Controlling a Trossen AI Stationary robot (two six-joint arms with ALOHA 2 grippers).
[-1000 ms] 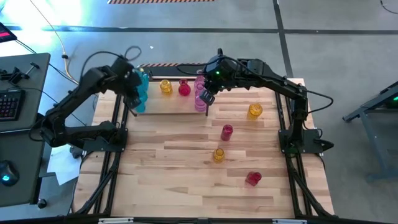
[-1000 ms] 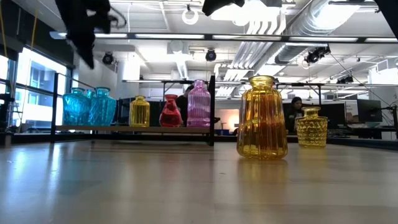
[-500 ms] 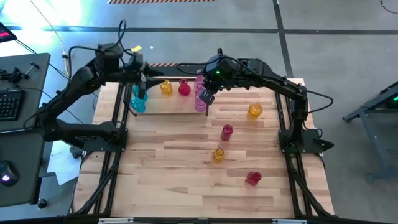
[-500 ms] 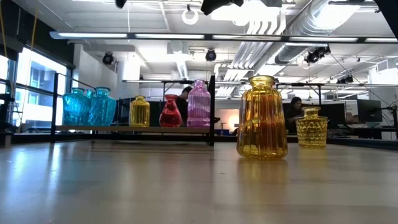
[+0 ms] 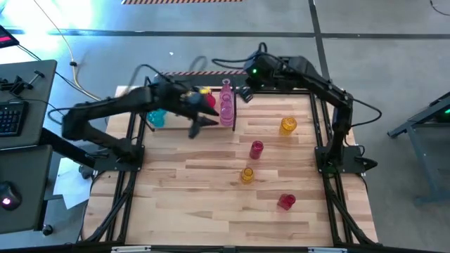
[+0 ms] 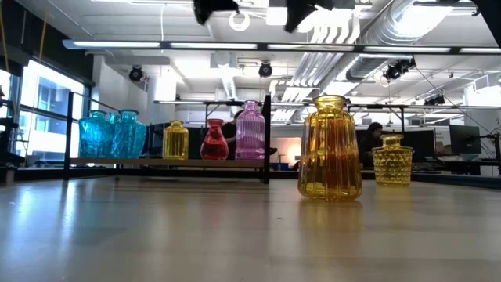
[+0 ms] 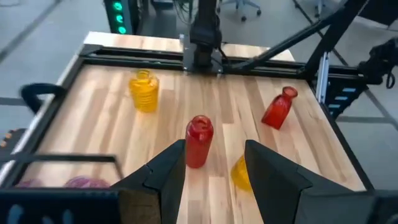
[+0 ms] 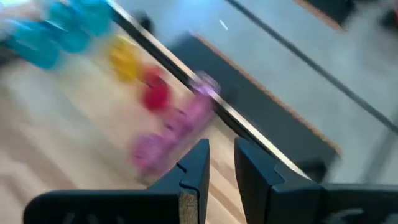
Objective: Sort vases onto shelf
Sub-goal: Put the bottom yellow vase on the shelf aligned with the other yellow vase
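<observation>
The shelf (image 5: 176, 126) stands at the table's far left-centre and bears cyan vases (image 6: 113, 135), a yellow vase (image 6: 175, 141), a red vase (image 6: 214, 141) and pink vases (image 5: 226, 105), all upright on its plank. Loose vases stand on the tabletop: yellow (image 5: 288, 125), pink-red (image 5: 256, 149), yellow (image 5: 247, 174) and red (image 5: 286, 202). My left gripper (image 5: 206, 121) hangs open above the table in front of the shelf, slanting down toward the loose vases; the pink-red vase (image 7: 199, 141) shows beyond its fingers. My right gripper (image 8: 221, 163) stands slightly open and holds nothing, raised beside the shelf's right end.
Black frame rails (image 5: 320, 133) run along the table's left and right edges. The near half of the tabletop (image 5: 211, 218) carries only a yellow vase and the red vase. A desk with a keyboard (image 5: 10, 116) stands off the table's left side. People sit in the room behind.
My left gripper has risen from the cyan vases at the shelf's left end and swung toward the table's right and near side, tipping from pointing down to a shallower slant; it stays open. My right gripper has drawn back from the pink vases toward the far right.
</observation>
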